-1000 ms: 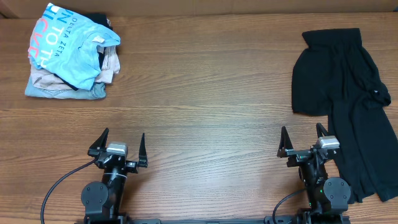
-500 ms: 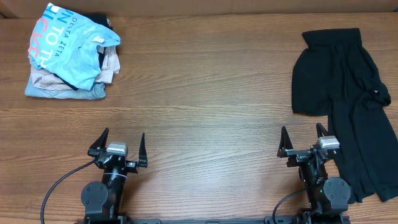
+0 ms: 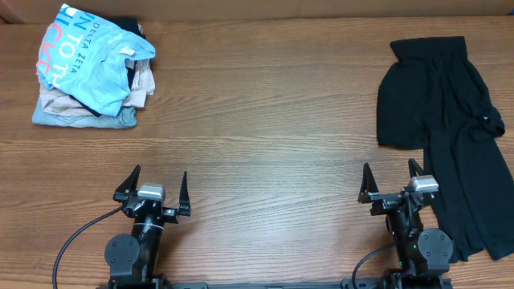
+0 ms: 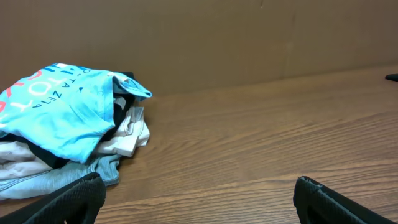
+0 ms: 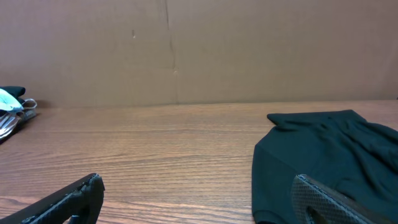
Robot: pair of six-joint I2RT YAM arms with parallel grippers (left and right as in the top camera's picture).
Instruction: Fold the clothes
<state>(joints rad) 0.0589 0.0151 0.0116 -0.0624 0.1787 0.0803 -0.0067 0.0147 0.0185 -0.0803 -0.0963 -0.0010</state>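
Black garment [image 3: 438, 104] lies spread and rumpled along the desk's [image 3: 265, 120] right edge, from the far right corner down toward the near edge. There is a tiny white mark [image 3: 485, 121] on its right side.

Left claw [image 3: 159, 181] sits at the near edge, left of centre: jaws wide apart, holding nothing.

Right claw [image 3: 389, 172] sits at the near edge, just beside the garment's lower stretch: jaws wide apart, empty. Its right finger is close to the cloth; whether they touch, can't tell.

Far left corner: heap [image 3: 88, 80] of clothing, pale blue lettered T-shirt [image 3: 88, 52] on top, beige pieces [image 3: 60, 102] beneath.
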